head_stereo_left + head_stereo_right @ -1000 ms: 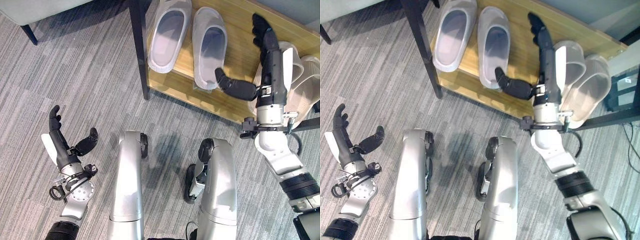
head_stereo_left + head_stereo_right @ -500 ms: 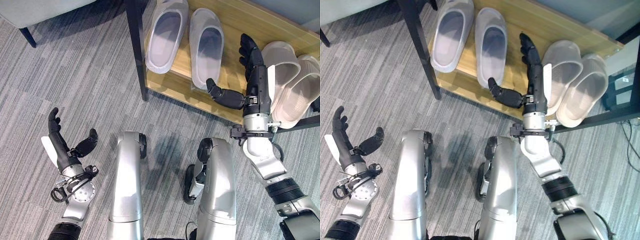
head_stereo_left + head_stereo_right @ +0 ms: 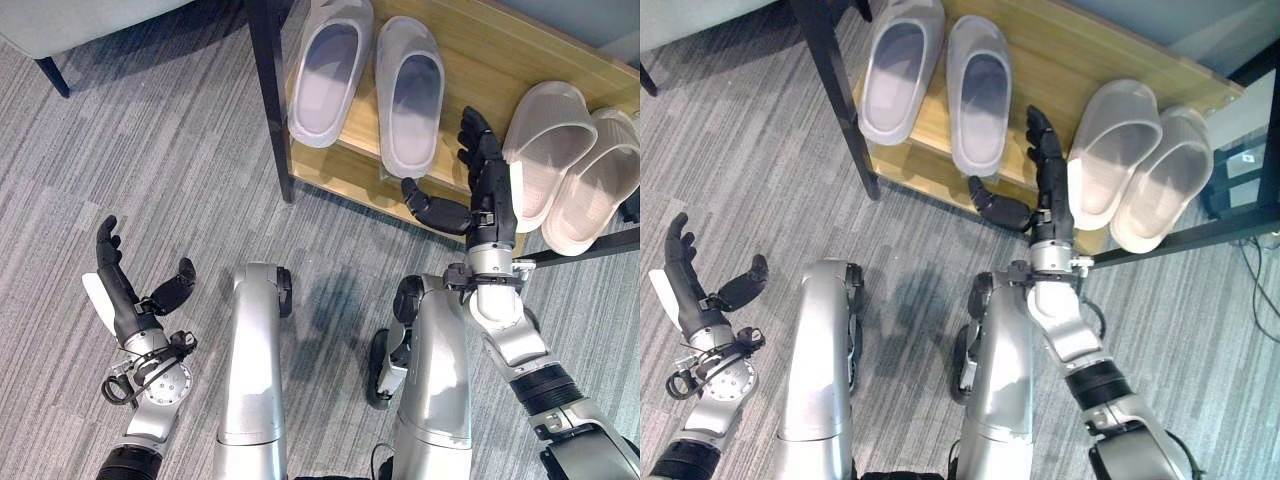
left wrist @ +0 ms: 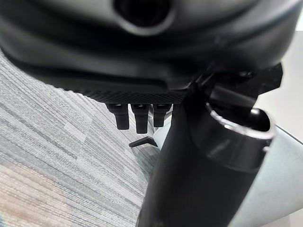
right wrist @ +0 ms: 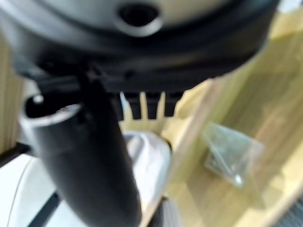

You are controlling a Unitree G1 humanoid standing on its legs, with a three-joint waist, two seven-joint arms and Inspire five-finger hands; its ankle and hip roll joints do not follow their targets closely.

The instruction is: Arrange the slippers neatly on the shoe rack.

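Right hand lowers toward the shelf

The right hand (image 3: 478,195) — fingers straight, thumb spread — has come down at the front edge of the shoe rack (image 3: 520,50), beside the beige slippers (image 3: 570,165). The beige slippers — half hidden behind the arm a second ago — now show in full.

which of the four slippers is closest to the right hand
The inner beige slipper, just beside the right hand's fingers; its outer mate and the two grey slippers lie farther off.
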